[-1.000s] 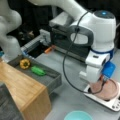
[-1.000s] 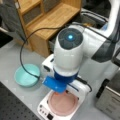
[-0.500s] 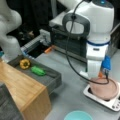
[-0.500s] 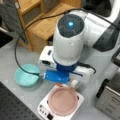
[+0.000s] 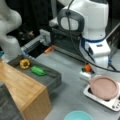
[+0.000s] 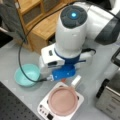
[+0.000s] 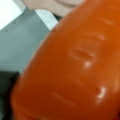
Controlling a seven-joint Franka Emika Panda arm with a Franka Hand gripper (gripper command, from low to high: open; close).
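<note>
I've got the carrot filling my wrist view, so the end effector is closed on it, and its long axis runs diagonally there, lower left to upper right. In a front view only its orange butt and green top peek out under the arm. A second ago the arm sat low over the pink pan; now it has risen and pulled back, so the carrot is lifted clear. Just below and beside sits that pan on the white portable stove. Farther out on the worktop, the teal bowl; farthest, the grey tray holding a green vegetable and yellow pepper.
</note>
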